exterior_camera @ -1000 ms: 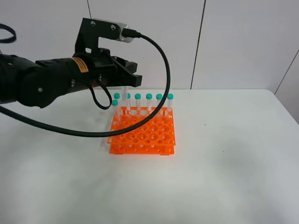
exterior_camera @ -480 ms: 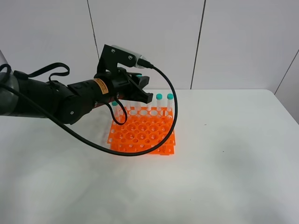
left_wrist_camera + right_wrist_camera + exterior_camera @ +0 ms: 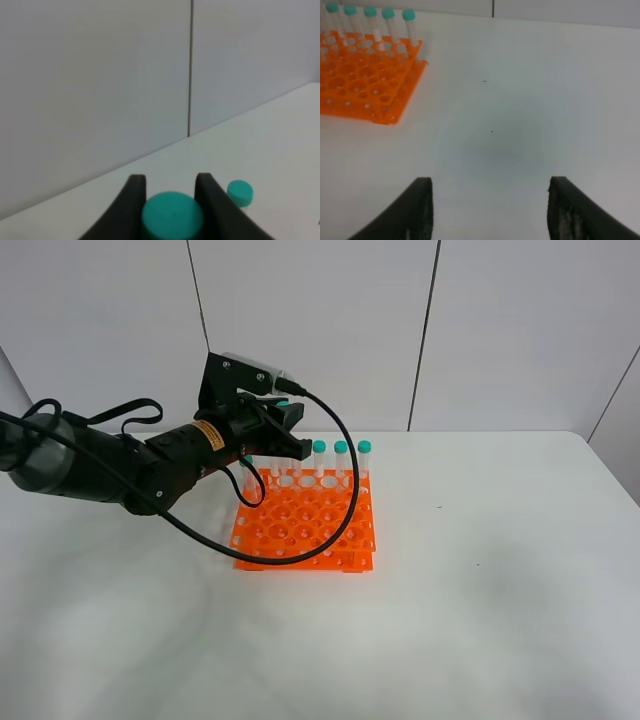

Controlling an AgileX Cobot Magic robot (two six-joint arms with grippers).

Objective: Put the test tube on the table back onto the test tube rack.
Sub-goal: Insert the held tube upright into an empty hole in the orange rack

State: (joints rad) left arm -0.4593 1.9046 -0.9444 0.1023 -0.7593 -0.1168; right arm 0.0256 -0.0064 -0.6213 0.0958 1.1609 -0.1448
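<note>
The white table (image 3: 480,620) fills the lower part of the high view. The black left arm (image 3: 110,465) reaches in from 9 o'clock, with a looped black cable (image 3: 345,490) hanging from its wrist across the front of the rack.

The orange rack (image 3: 305,525) stands on the table a little toward 10 o'clock of its middle. The left claw (image 3: 287,432) is over the rack's back row, near its 11 o'clock corner.

In the left wrist view that claw (image 3: 170,178) is closed on the tube (image 3: 172,217). Its teal cap sits between the two dark fingers (image 3: 131,200) and touches both. The tube's body is hidden below the cap, so I cannot tell whether its tip has entered a hole.

The right claw (image 3: 490,200) is spread wide with nothing between its fingers. It is over bare table and well apart from the rack.

Three capped tubes (image 3: 341,455) stand upright in the back row, at 3 o'clock of the left claw. Another cap (image 3: 247,460) shows at the rack's 10 o'clock corner, under the arm. One neighbour's cap (image 3: 240,192) shows just beside the held tube in the left wrist view.
</note>
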